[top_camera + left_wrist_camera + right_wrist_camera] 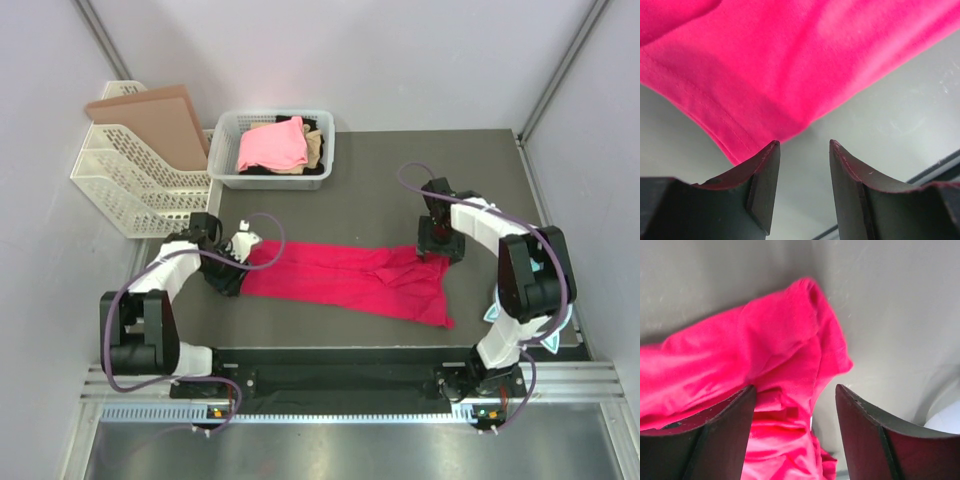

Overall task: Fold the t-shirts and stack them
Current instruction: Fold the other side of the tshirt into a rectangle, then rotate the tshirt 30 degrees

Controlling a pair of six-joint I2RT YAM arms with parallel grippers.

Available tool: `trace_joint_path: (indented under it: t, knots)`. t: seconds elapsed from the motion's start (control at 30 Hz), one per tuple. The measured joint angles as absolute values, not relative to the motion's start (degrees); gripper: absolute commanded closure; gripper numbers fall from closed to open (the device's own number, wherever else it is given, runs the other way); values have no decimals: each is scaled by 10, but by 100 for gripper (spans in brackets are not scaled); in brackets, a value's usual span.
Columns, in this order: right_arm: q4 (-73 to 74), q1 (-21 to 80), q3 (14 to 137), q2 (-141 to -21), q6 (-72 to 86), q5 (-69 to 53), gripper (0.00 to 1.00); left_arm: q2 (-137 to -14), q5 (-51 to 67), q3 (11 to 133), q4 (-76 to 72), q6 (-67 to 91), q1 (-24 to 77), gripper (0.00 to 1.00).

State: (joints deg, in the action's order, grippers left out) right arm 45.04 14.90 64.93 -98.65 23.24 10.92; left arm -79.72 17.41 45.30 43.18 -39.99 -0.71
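The crimson-magenta t-shirt [345,280] lies stretched out, partly folded, across the middle of the dark table. My left gripper [237,262] is at its left end; in the left wrist view the gripper [804,142] is open and empty, with the shirt's hemmed edge [765,75] just beyond the fingertips. My right gripper [437,252] is at the shirt's far right corner; in the right wrist view it [795,387] is open, its fingers astride a bunched fold of the shirt [770,350]. A light pink shirt [270,147], a tan one [315,148] and a black one [312,128] lie in the basket.
The white basket [225,170] stands at the back of the table, centre-left. White mesh file racks [125,185] with a brown board [160,115] stand at the far left. The table's right edge [555,250] is close behind the right arm.
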Motion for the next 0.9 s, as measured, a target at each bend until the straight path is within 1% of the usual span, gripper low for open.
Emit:
trace_joint_path:
  t: [0.17,0.33,0.5,0.6,0.73,0.9]
  knots:
    - [471,167,646,-950,234,104,32,-781,172,453,441,-404,-7,51]
    - [502,173,646,-819,251,100,34,-796,166,475,447,-407,-7,51]
    - [501,192,640,-728,283,75,34,-824,155,527,449,-409,-7,51]
    - [481,238,592,-695,316,43,34,-847,154,576,453,-409,-7,51]
    - [455,282,498,-693,357,2,33,-885,154,648,455,-406,-7,51]
    - [449,291,431,-707,387,-18,32,-914,153,666,455,-405,-7,51]
